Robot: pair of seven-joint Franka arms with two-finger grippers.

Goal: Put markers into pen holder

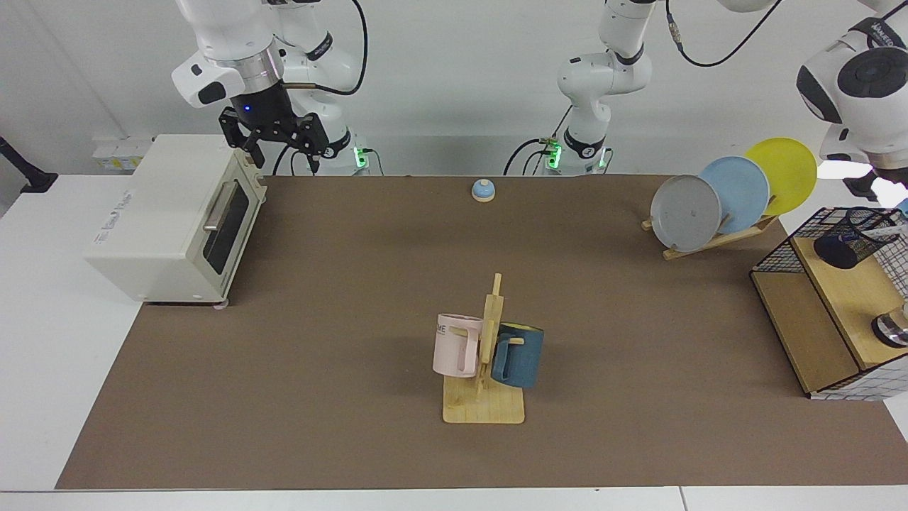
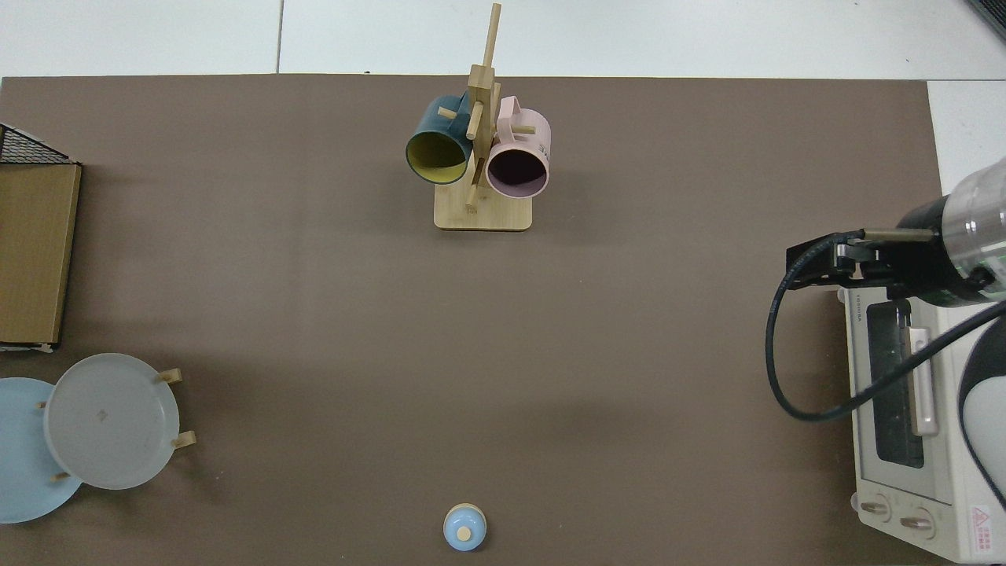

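- Marker [image 1: 882,232]: pale barrel leaning inside the pen holder [image 1: 851,245], upper end poking over the rim toward the frame's edge; a blue bit at the very edge may be its cap, can't confirm.
- Pen holder is a black mesh cup sitting on the wooden shelf [image 1: 848,301] at the far side of the facing view, inside the black wire frame [image 1: 780,248]. Cup looks tilted from this angle; can't tell if that's perspective.
- Judgement: marker reads as in the cup, so the insert step looks done.
- Left gripper [image 1: 869,186]: above the cup and apart from it, mostly cut off by the frame edge. The fingers are open. Nothing visibly held.
- Clear air between the left wrist and the cup rim, which suits a straight vertical exit without snagging the mesh.
- Right gripper [image 1: 278,138]: parked over the top front corner of the toaster oven [image 1: 170,216], fingers spread, empty. This arm waits, well away from the work.
- Top view shows that same gripper [image 2: 821,259] by the oven door edge; the cup and marker fall outside this view.
- Mid-table: mug rack [image 1: 486,369] with pink mug [image 1: 456,345] and blue mug [image 1: 518,355], untouched, well apart from both arms.
- Plate rack [image 1: 731,195] stands near the shelf; a small bell [image 1: 483,189] at the back edge.
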